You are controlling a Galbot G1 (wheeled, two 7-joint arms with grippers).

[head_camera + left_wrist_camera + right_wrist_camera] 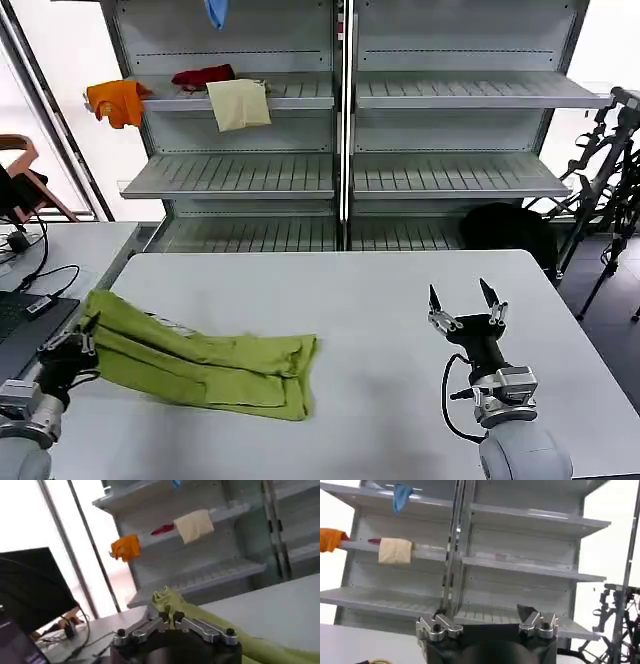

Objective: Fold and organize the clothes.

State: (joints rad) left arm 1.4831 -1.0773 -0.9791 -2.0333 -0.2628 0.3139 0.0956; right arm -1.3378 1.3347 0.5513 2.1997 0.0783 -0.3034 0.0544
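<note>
The left claw (78,343) is closed on the t-shirt (205,368) at the table's (340,300) left edge, mid-fold. The right claw (465,300) waits with fingers apart near the right edge. The next move probably calls for carrying the gripped end across.

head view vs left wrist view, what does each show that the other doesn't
Head view alone: the whole white table, the right gripper open above it, apart from the t-shirt, and the shirt's folded far end. Left wrist view alone: the left gripper shut on a bunched edge of the t-shirt, seen close. Both share: the lime t-shirt lying on the table, the shelf unit, and the orange cloth, red cloth and cream cloth on it.
</note>
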